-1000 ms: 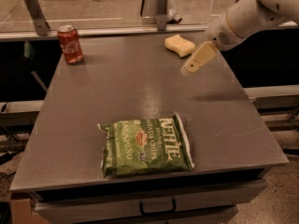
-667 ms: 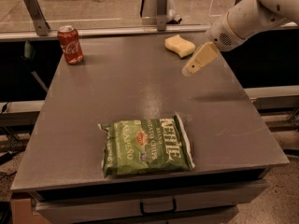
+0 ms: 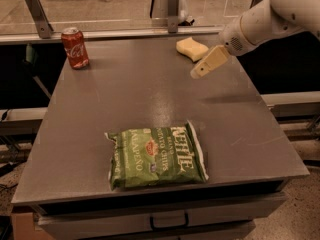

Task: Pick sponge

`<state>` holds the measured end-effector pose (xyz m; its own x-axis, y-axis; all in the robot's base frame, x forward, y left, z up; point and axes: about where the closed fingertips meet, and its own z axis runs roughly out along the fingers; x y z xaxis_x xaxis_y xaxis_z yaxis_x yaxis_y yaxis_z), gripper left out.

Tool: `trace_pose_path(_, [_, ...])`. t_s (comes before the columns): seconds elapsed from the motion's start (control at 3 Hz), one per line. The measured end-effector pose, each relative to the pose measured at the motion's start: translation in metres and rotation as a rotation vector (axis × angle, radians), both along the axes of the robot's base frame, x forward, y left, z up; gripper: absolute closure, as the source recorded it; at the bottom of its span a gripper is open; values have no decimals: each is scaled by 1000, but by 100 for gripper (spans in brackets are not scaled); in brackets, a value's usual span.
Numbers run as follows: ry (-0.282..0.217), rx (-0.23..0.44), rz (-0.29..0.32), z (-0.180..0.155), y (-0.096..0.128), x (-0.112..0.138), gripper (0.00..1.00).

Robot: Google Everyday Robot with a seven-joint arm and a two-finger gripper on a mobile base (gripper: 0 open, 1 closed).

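The sponge (image 3: 191, 48) is a pale yellow foam block lying on the grey table (image 3: 150, 99) near its far right edge. My gripper (image 3: 199, 73) reaches in from the upper right on a white arm. Its cream-coloured fingers (image 3: 210, 62) point down-left and hover above the table, just to the right of and in front of the sponge, apart from it. Nothing is held in it.
A red soda can (image 3: 75, 47) stands upright at the far left of the table. A green chip bag (image 3: 156, 156) lies flat near the front edge. A rail with metal posts (image 3: 173, 9) runs behind the table.
The gripper has barely shifted. The sponge, can and bag have not moved.
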<state>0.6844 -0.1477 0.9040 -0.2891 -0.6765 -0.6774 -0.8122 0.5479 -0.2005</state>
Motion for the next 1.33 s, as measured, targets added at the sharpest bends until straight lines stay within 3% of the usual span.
trace_pose_path(0.67, [-85, 131, -33, -15, -1, 78, 0])
trace_pose_path(1.33, [-52, 176, -64, -47, -4, 124, 0])
